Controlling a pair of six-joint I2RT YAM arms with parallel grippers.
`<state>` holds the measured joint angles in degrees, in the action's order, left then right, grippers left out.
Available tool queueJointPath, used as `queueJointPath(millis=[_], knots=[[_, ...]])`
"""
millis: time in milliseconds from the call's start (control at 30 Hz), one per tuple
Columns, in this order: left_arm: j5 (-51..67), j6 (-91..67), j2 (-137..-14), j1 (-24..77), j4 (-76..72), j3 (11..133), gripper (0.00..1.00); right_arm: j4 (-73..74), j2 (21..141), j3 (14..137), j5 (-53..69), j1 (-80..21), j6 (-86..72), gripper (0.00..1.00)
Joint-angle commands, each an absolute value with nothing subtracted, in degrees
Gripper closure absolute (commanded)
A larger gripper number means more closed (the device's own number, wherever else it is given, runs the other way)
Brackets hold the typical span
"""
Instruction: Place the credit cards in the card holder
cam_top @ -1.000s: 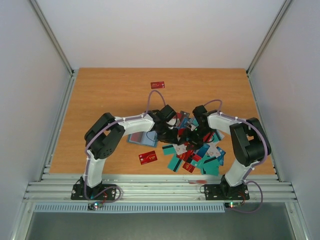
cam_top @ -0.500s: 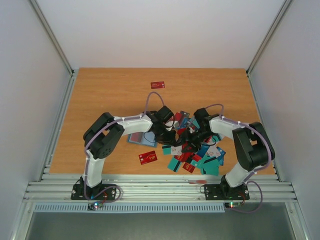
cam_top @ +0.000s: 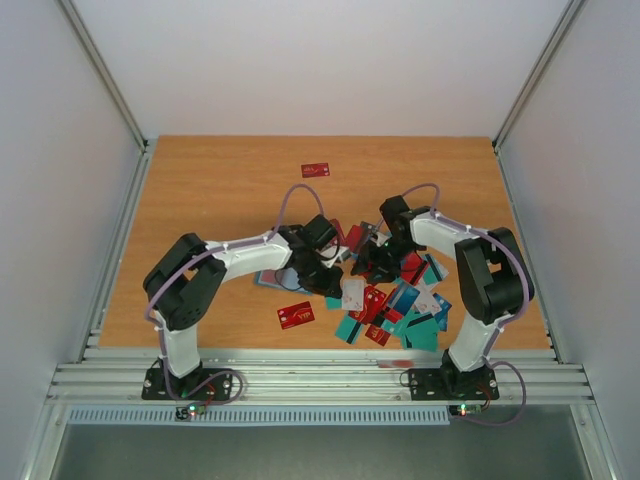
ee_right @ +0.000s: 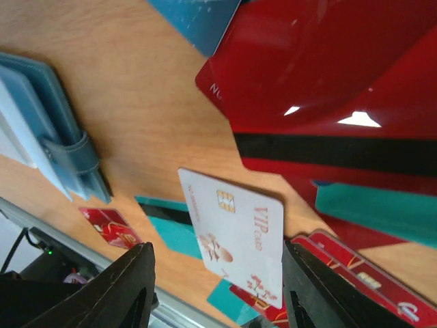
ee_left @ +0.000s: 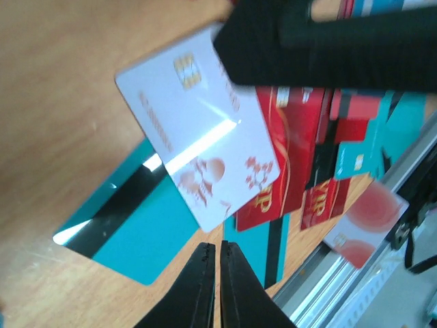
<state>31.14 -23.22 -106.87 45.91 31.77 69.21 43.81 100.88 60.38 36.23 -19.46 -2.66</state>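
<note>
Left gripper (ee_left: 218, 256) and right gripper (ee_right: 217, 263) meet at one white card (ee_right: 235, 236), at the left edge of the cards (cam_top: 405, 305).
My left fingers are pressed together with only a hairline slit between them. Their tips are just beside the white card's near corner; I cannot tell if they nip it or merely touch. My right fingers stand apart, one on each side of that card, clamping nothing I can see. The card shows its chip side and overlaps a teal card (ee_left: 130, 232) and red ones in my left wrist view. The heap, red, teal and blue, spreads rightward on the table (cam_top: 220, 200). Holder (cam_top: 272, 281) lies on the wood just left of the heap, partly under my left arm, apart from the white card. One red card (cam_top: 295, 315) lies alone near it, on my side.
</note>
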Motion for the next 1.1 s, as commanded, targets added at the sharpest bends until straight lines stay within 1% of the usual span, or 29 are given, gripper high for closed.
queueJointPath(millis=[0, 167, 500, 800, 1067], knots=[[34.1, -20.1, -103.9, 47.2, 29.2, 65.2, 0.94, 43.2, 102.8, 62.9, 33.6, -18.9, 1.1, 0.47], [36.2, -21.1, -101.7, 47.9, 22.9, 61.2, 0.95, 40.5, 103.7, 61.2, 36.7, -16.8, 2.2, 0.48], [37.5, -20.2, -104.6, 49.8, 20.3, 62.1, 0.95, 37.5, 106.1, 58.9, 41.9, -16.0, 4.8, 0.48], [37.2, -17.8, -111.0, 50.9, 21.0, 62.1, 0.97, 36.8, 107.8, 57.2, 41.5, -16.0, 5.7, 0.48], [34.8, -17.3, -113.7, 50.8, 21.0, 60.8, 0.99, 37.0, 106.0, 54.1, 39.8, -16.0, 7.2, 0.48]])
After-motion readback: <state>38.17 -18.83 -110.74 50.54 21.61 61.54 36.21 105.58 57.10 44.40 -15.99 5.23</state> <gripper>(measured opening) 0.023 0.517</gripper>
